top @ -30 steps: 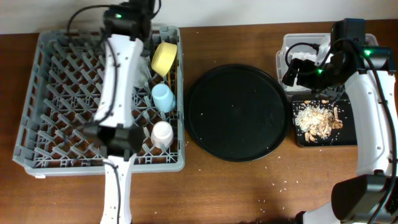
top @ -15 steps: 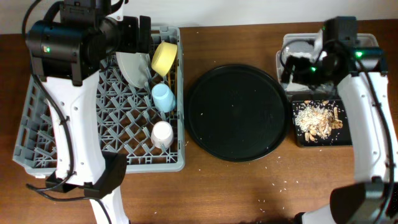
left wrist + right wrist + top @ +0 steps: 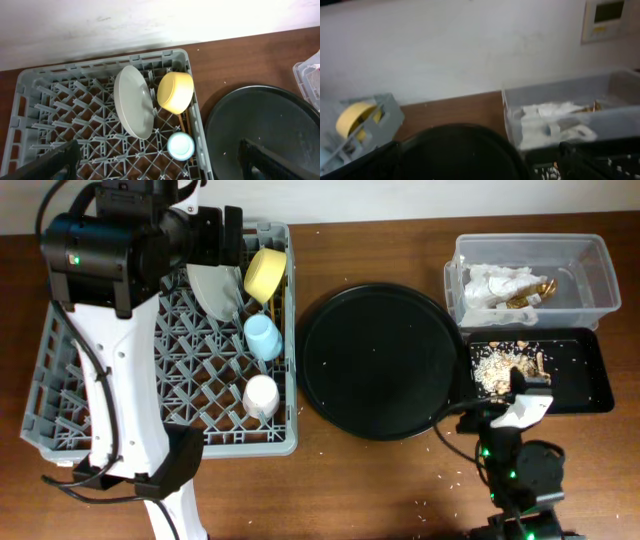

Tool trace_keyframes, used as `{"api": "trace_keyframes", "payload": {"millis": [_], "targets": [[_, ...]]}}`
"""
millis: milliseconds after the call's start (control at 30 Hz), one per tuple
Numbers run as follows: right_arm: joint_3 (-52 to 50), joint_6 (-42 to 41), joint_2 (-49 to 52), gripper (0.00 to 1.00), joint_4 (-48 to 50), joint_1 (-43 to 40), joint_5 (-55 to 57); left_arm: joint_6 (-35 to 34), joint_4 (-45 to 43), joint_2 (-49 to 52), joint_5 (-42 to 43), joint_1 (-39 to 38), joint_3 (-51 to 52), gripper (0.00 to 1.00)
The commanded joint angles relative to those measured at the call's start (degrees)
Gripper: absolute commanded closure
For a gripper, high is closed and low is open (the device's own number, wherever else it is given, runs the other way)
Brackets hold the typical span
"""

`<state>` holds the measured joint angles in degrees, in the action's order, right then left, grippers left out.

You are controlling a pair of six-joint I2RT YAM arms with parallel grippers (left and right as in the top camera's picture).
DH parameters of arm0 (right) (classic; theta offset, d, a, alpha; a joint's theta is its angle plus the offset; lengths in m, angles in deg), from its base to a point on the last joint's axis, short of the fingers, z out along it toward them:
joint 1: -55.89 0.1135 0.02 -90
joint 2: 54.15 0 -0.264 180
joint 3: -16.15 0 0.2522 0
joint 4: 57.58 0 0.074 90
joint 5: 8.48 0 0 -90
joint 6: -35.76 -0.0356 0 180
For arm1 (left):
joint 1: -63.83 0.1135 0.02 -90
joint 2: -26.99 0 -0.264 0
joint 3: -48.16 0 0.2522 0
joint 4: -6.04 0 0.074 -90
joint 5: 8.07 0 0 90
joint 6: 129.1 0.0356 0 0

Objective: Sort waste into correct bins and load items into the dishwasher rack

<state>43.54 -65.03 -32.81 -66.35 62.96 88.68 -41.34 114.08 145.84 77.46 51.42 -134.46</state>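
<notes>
The grey dishwasher rack [image 3: 60, 380] holds the white plate [image 3: 212, 288] standing on edge, the yellow bowl [image 3: 264, 272], the blue cup [image 3: 263, 336] and the white cup [image 3: 261, 396]. My left gripper [image 3: 215, 235] hangs high over the rack's back edge, open and empty. In the left wrist view, its fingers [image 3: 157, 167] straddle the plate [image 3: 132, 102], bowl [image 3: 175, 91] and blue cup [image 3: 180, 145]. The clear tub [image 3: 590, 255] holds napkins [image 3: 495, 283] and the gold wrapper [image 3: 527, 297]. The black tray [image 3: 590, 385] holds food scraps [image 3: 505, 367]. My right gripper [image 3: 522, 385] is open and empty at that tray's front edge.
The large round black tray [image 3: 380, 360] lies between the rack and the bins, with a few crumbs on it. Crumbs dot the brown table near the front. The right wrist view shows its fingers [image 3: 475, 167], the tub [image 3: 570, 90], the round tray [image 3: 460, 150] and the wall behind.
My right arm has pulled back from the clear tub to the table's front by the black tray. My left arm rose off the rack earlier, uncovering the plate, and has since stayed still.
</notes>
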Motion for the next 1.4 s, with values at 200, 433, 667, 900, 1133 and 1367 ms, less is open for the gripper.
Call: {"api": "trace_keyframes", "payload": {"millis": [200, 433, 667, 900, 1133, 1367], "targets": [[-13.31, -0.70, -21.16, 0.02, -7.78, 0.00, -4.24, -0.13, -0.04, 0.07, 0.24, 0.15, -0.02, 0.00], [-13.31, -0.66, -21.14, 0.02, -9.55, 0.04, -5.44, -0.13, -0.04, 0.07, 0.24, 0.15, -0.02, 0.00], [-13.31, -0.63, -21.14, 0.02, -9.55, 0.04, -5.44, -0.09, -0.04, 0.07, 0.20, 0.15, -0.04, 0.00], [-13.31, -0.66, -21.14, 0.02, -9.55, 0.04, -5.44, 3.82, -5.95, -4.26, -0.35, 0.22, -0.04, 0.00], [-13.31, -0.66, -21.14, 0.02, -9.55, 0.04, -5.44, 7.08, -26.21, -17.46, 2.60, 5.57, 16.65, 0.00], [-13.31, -0.63, -21.14, 0.02, -9.55, 0.04, -5.44, 7.08, -54.84, -44.19, 3.04, 9.22, 72.87, 0.00]]}}
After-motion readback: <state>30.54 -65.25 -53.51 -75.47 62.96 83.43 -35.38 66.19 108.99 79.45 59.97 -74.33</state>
